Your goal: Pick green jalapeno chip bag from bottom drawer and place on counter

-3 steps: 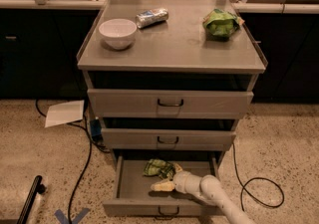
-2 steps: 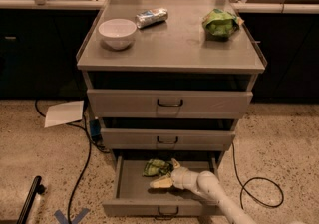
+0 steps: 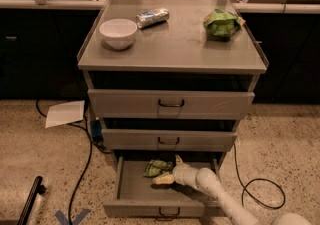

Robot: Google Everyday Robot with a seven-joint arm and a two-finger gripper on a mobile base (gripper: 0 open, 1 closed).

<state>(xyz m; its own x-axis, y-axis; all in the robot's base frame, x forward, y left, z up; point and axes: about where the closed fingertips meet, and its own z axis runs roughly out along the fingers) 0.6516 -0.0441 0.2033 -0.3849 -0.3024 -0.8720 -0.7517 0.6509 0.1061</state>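
Note:
The green jalapeno chip bag (image 3: 155, 167) lies crumpled at the back of the open bottom drawer (image 3: 135, 191), left of its middle. My gripper (image 3: 168, 170) reaches into the drawer from the lower right on a white arm. It is open, with one finger (image 3: 178, 160) behind the bag's right end and the other finger (image 3: 161, 179) in front of it. The bag rests on the drawer floor between them. The grey counter (image 3: 175, 44) on top of the cabinet is above.
On the counter stand a white bowl (image 3: 118, 33), a silver-blue can (image 3: 152, 17) and a bright lime-green bag (image 3: 221, 23). The two upper drawers (image 3: 171, 103) are shut. Cables (image 3: 252, 189) and a sheet of paper (image 3: 65, 113) lie on the floor.
My gripper has moved deeper into the drawer, up to the right end of the chip bag. The bag has not visibly moved.

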